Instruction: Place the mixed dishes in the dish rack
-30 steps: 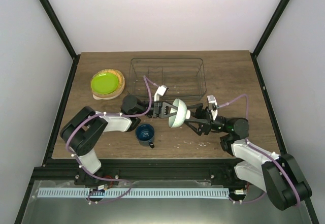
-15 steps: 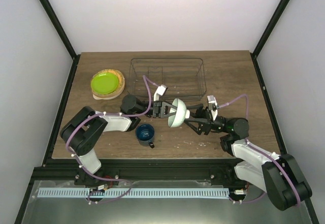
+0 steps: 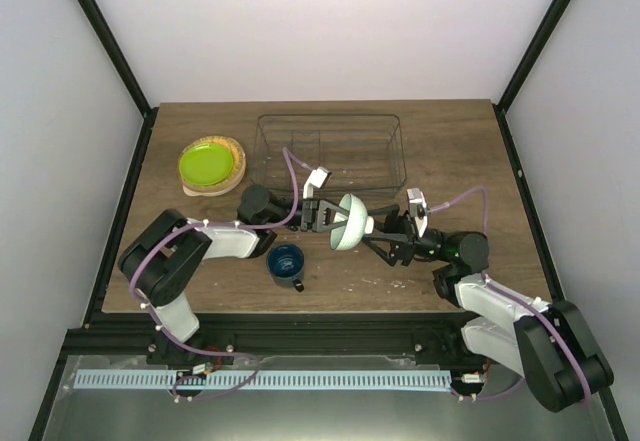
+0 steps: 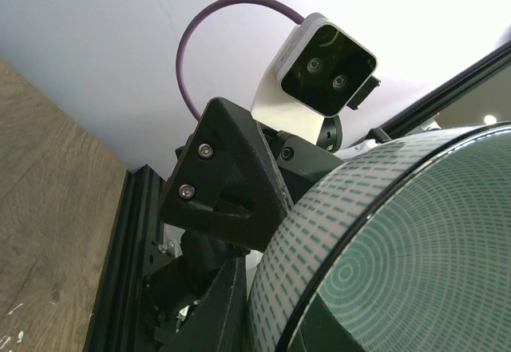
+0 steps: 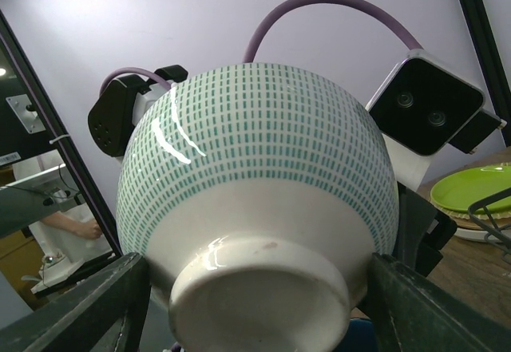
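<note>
The wooden table (image 3: 450, 141) carries the clear rack (image 3: 330, 151), stacked plates (image 3: 211, 165) and blue mug (image 3: 287, 264).

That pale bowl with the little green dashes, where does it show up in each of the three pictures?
Top external: the pale mint bowl is held up over mid-table, tipped on its side between the two arms.
Left wrist: it fills the lower right.
Right wrist: centre, foot toward the camera.
Shared landmark: the lime-green plate, right edge in right wrist.

You're looking at a lab test cell, not a kitchen: brown wood-grain tabletop (image 3: 450, 151) boxed in by plain white panel walls (image 3: 320, 21) on black metal frame posts (image 3: 105, 36), arms bolted to a black aluminium rail (image 3: 320, 339) at 6 o'clock, purple cables (image 3: 292, 176) looped to the wrist cameras.
</note>
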Motion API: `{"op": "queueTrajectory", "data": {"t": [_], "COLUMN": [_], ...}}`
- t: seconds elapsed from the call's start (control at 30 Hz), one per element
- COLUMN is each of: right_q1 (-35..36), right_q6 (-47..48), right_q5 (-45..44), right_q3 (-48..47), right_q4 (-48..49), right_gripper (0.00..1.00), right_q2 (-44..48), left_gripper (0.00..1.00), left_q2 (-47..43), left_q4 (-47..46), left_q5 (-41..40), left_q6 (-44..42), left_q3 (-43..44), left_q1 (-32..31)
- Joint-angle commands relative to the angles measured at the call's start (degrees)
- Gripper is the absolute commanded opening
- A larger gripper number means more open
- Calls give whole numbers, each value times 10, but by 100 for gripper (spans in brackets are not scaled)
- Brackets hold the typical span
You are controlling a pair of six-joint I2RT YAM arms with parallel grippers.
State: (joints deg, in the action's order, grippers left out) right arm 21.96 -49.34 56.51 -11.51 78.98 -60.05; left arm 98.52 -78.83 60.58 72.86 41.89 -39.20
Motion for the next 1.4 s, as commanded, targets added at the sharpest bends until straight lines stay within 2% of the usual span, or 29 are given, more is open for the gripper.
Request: {"op": "queueTrajectory", "data": {"t": [0.0, 0.33, 0.6, 0.83, 1.37], "right_q1": [13, 19, 23, 25, 29], "right_q6": [10, 18, 25, 25, 22], "right_q5": [4, 8, 7, -2, -24], "right_q3": [-5, -4, -4, -6, -27], "right_q4": [-11, -18, -30, -29, 0], "right_gripper": [75, 71, 60, 41, 26], "right_q2": [-8, -12, -16, -23, -56], "left_gripper": [0, 0, 0, 0, 0], "left_q2": [-19, -21, -22, -17, 19], "left_q4": [-25, -25, -27, -36, -91], "left_q5": [-10, -9, -6, -6, -7], "left_q6": [-7, -7, -6, -3, 25], "left_q3": [21, 24, 27, 19, 0], "left_q1": [-5, -4, -4, -4, -6]}}
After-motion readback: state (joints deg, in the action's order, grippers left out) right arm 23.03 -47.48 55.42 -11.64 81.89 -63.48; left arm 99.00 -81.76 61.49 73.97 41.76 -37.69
